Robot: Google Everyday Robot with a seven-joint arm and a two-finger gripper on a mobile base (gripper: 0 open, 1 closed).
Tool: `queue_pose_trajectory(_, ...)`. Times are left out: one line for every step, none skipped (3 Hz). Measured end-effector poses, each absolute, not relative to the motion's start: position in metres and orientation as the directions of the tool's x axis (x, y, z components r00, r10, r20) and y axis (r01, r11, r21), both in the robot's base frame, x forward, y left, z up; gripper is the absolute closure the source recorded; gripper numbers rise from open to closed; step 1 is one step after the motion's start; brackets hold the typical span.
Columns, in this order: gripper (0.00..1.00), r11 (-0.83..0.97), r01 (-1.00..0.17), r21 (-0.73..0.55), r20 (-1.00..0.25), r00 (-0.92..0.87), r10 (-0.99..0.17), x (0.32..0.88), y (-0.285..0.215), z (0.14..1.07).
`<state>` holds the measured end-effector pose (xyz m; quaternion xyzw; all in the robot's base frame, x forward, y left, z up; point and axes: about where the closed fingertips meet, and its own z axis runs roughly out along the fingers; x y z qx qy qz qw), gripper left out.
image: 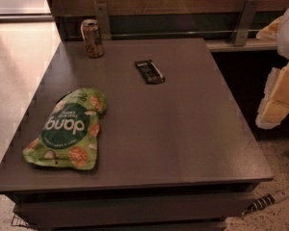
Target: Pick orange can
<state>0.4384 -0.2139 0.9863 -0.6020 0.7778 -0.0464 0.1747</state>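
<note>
Bag point(67, 131) nearest, orange can point(92, 38) rearmost, tool point(278, 100) cropped right.

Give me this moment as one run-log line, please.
can: upright, far-left corner of table | pincer: off table's right edge, far from can | grasp: not yet

Bench point(183, 129): plain grey-brown top. Orange can point(92, 38): orange-brown body, darker markings, silver rim. Snack bag point(67, 129): bright green, white lettering on a darker green oval, orange-tan round patches. Small packet point(149, 71): black, faint pale print. Gripper point(277, 101), at the right edge beside the bench: pale yellow and white.
</note>
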Motion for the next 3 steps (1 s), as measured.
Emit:
queue_pose_trajectory(0.0, 0.273, -0.918, -0.288, -0.221, -0.213, -0.952, 0.441, -0.213, 0.987)
queue_pose_trajectory(0.0, 0.277, -0.912, -0.302, -0.236, -0.21, -0.949, 0.448, -0.211, 0.989)
queue_pose_trajectory(0.0, 0.353, -0.876, -0.329, -0.375, -0.222, -0.9, 0.483, -0.198, 0.986)
